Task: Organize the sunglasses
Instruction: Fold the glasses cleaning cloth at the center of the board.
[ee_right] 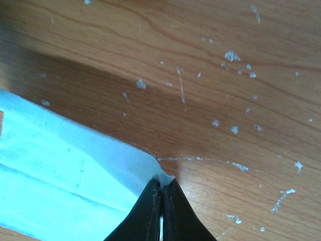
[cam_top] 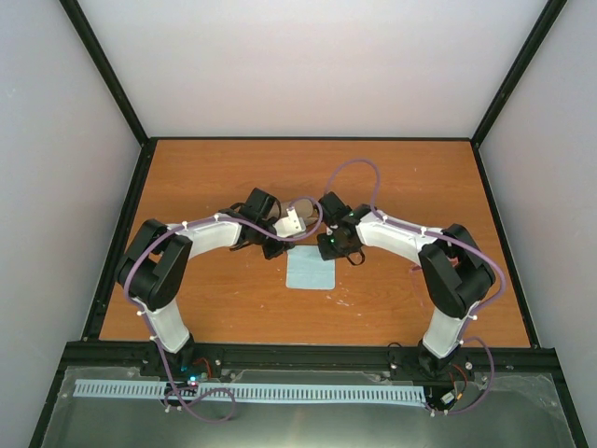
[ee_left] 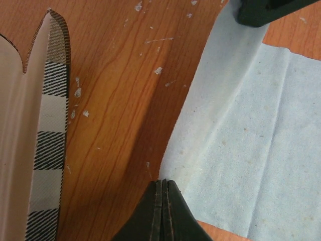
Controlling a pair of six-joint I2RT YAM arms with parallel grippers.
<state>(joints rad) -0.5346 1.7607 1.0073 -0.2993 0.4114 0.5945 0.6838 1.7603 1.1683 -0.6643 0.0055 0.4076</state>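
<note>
No sunglasses show in any view. A light blue cloth [cam_top: 310, 271] lies on the wooden table between the two arms, its far edge held up by both grippers. My left gripper [cam_top: 277, 248] is down at the cloth's far left corner. In the left wrist view its jaws [ee_left: 161, 182] are pressed together on the edge of the cloth [ee_left: 241, 125]. My right gripper [cam_top: 328, 248] is at the far right corner. Its jaws [ee_right: 163, 182] are closed, with the corner of the cloth [ee_right: 60, 175] curling up between them.
A brown case with grey stripes [cam_top: 297, 218] lies just beyond the cloth, between the two wrists. Its pale inside and striped rim [ee_left: 50, 150] fill the left side of the left wrist view. The wooden table [cam_top: 215, 308] has black rails along its sides.
</note>
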